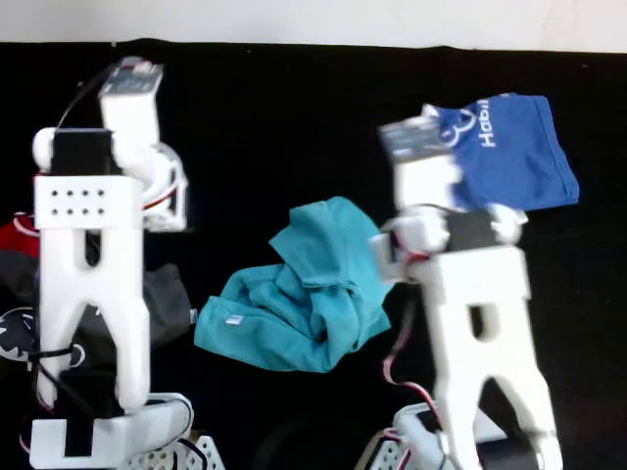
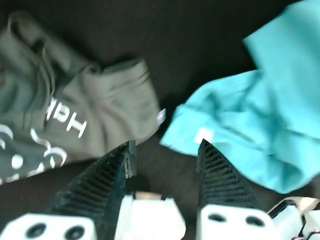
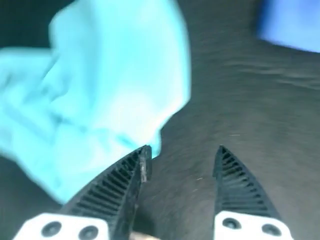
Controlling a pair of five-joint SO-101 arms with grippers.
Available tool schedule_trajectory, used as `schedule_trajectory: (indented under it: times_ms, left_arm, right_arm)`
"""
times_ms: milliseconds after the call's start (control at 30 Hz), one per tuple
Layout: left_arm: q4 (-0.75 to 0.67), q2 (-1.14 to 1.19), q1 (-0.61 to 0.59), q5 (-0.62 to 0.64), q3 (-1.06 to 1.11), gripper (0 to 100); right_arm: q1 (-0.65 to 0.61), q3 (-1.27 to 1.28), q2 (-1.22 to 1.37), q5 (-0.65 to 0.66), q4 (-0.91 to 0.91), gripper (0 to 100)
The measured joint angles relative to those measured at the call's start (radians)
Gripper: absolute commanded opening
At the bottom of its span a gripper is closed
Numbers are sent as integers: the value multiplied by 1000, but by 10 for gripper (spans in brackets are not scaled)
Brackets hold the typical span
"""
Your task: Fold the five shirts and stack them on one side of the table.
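Note:
A crumpled teal shirt lies in the middle of the black table, between the two arms. A folded blue shirt with white print sits at the far right. A grey shirt with white print lies at the left, partly under the left arm. My left gripper is open above the bare table between the grey shirt and the teal shirt. My right gripper is open with nothing between its fingers, just beside the edge of the teal shirt.
A red garment and dark clothes pile up at the left edge behind the left arm. A white wall strip runs along the far table edge. Bare black table lies behind the teal shirt and at the front between the arm bases.

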Motion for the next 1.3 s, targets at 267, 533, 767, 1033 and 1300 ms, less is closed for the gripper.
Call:
schedule_trajectory:
  times_ms: [267,533,767,1033,1300]
  left_arm:
    - [-83,0,-221,-9,163,203]
    - [-92,0,-224,-9,259,203]
    - [-121,0,-109,-9,370,203]
    - [-356,0,164,-9,601,203]
    - [-557,0,402,35,724,206]
  right_arm:
    - [-358,0,181,0,-31,348]
    - [-178,0,471,32,-175,2]
    - [153,-72,499,115,-190,5]
    - [270,-106,264,163,-138,104]
    - [275,-115,207,169,5,218]
